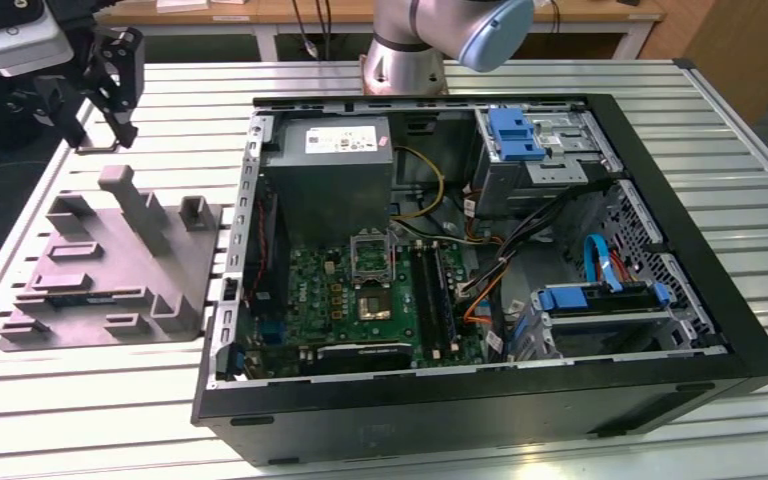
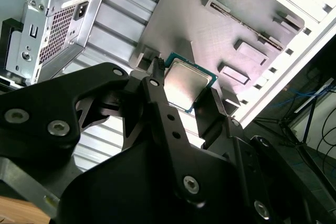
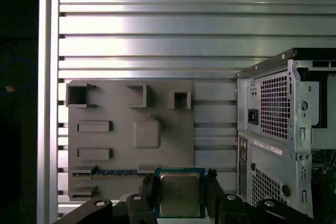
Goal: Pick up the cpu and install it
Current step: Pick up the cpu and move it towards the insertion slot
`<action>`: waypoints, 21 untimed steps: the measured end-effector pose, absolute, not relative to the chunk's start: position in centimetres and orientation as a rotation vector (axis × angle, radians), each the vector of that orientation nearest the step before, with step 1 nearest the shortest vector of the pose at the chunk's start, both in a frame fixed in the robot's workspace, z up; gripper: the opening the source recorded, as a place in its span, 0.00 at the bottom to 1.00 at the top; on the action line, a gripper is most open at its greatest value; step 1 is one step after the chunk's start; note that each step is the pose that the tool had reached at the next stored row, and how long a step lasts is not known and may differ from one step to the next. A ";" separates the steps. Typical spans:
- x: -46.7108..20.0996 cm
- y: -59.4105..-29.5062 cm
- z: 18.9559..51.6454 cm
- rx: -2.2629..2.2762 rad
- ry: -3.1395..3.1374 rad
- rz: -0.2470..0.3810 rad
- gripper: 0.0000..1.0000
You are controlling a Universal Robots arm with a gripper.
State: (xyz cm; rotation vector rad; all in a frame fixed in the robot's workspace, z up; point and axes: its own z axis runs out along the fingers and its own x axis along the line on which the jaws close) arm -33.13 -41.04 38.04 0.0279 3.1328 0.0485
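My claw [image 1: 108, 135] hangs at the exterior view's left, above the grey tray [image 1: 104, 270]. Its two fingers [image 3: 149, 192] are clamped on opposite edges of the cpu [image 3: 180, 195]. The cpu is held clear of the tray and the counter [image 1: 91, 400], metal top towards both wrist views. To the right stands the open computer case [image 1: 491, 400], with the socket [image 1: 371, 252] on its board.

Hazards, as I judge them:
- The grip bears on thin edges only, so a jolt may tilt or drop the cpu.
- A tilted or misaligned cpu may damage the socket.
- Loose cables [image 1: 544, 220] beside the socket may snag my fingers.

Count: one claw, two fingers, one cpu, one tray with one tall post and several holders, one case, one socket.
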 end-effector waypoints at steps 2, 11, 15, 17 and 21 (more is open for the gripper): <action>-33.1 -41.0 38.0 0.028 3.133 0.049 0.47; -32.8 -41.0 38.0 0.028 3.133 0.049 0.47; -32.6 -41.0 38.0 0.028 3.133 0.049 0.47; -32.5 -41.0 38.0 0.028 3.133 0.049 0.47; -32.3 -41.0 38.0 0.028 3.133 0.049 0.47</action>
